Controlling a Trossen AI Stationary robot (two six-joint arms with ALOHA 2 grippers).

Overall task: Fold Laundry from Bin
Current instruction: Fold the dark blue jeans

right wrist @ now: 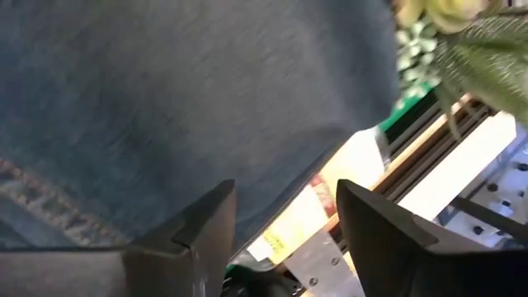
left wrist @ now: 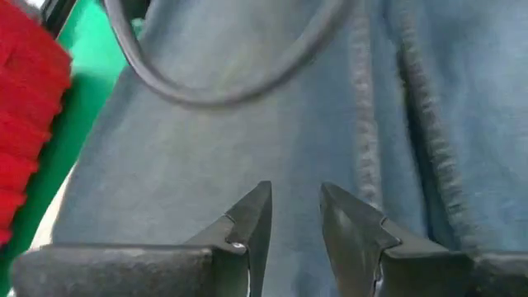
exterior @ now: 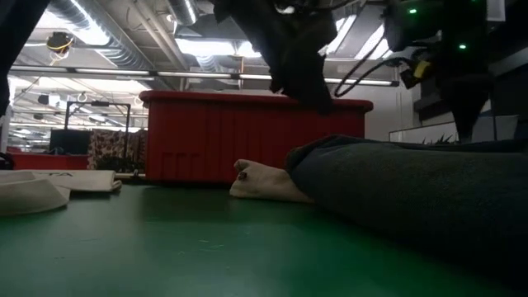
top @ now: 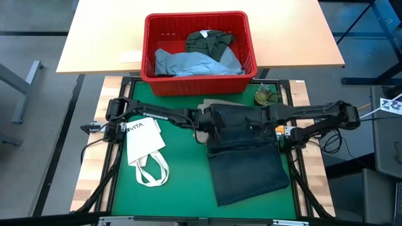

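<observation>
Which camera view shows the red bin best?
The high view: the whole bin shows from above, with clothes inside. The low view shows only its front wall, partly behind a robot arm and a garment on the table. The left wrist view catches a red edge; the right wrist view shows none.
</observation>
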